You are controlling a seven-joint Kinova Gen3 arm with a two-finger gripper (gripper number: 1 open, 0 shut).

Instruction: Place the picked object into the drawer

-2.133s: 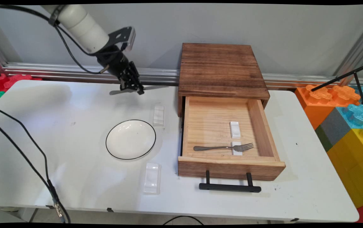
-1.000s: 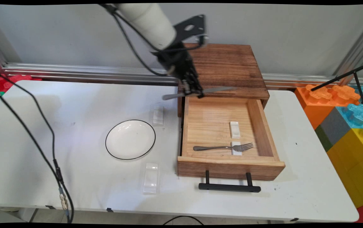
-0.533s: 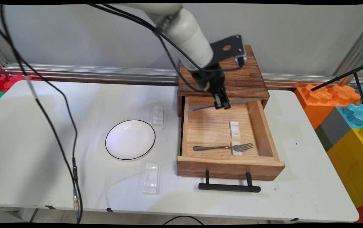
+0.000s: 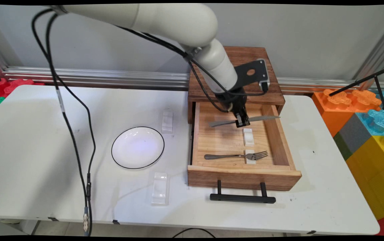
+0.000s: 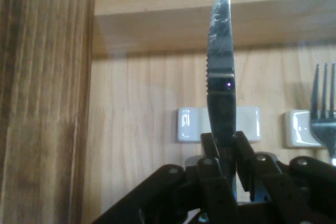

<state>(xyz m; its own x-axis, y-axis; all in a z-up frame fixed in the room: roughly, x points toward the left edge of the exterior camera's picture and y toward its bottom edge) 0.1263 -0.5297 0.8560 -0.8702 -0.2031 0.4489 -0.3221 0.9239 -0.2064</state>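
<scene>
My gripper (image 4: 242, 123) (image 5: 224, 141) is shut on a metal table knife (image 4: 245, 120) (image 5: 220, 72), held level above the open wooden drawer (image 4: 279, 134). The knife hangs just over the far white rest (image 4: 248, 137) (image 5: 186, 125) inside the drawer, its blade pointing toward the drawer's right wall. A fork (image 4: 235, 156) (image 5: 321, 103) lies in the drawer nearer the front, its neck on a second white rest (image 4: 250, 157) (image 5: 298, 128).
The drawer belongs to a dark wooden cabinet (image 4: 235, 73) at the table's back. A white plate (image 4: 138, 147) with a black rim lies left of the drawer, with one white rest (image 4: 167, 122) behind it and another (image 4: 160, 188) in front. Coloured foam blocks (image 4: 369, 134) stand at the right.
The arm has carried the knife from the table's back left, rightward over the cabinet's front, and down into the space above the open drawer. The gripper has stayed shut on the knife.
</scene>
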